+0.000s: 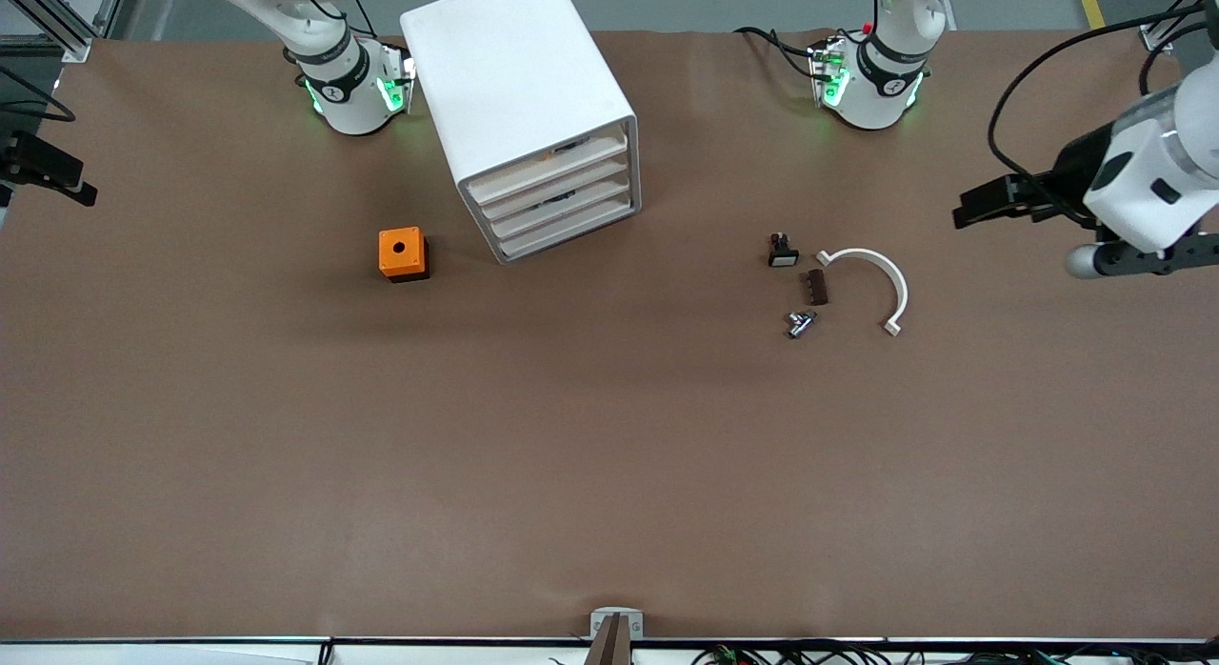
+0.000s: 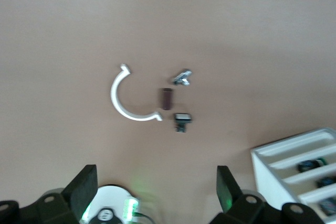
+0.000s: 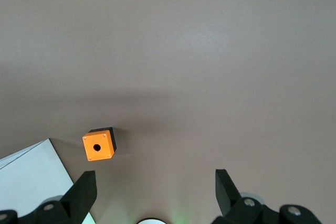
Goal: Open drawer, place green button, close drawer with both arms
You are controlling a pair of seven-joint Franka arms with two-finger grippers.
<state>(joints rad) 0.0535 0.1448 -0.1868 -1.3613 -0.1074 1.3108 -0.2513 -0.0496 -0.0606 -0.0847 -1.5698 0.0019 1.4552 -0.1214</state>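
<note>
White cabinet (image 1: 519,84) stands between the arms; third drawer (image 1: 571,214) not yet pulled. Left gripper (image 2: 155,190) hangs high over the table's edge at its own end, fingers wide apart, looking down on switch (image 2: 181,119), arc (image 2: 118,100) and small parts. Right gripper (image 3: 155,190), also spread, waits above the orange cube (image 3: 98,146). Green-capped button: cannot pick it out. Only the right one appears parked for a clear overview.
</note>
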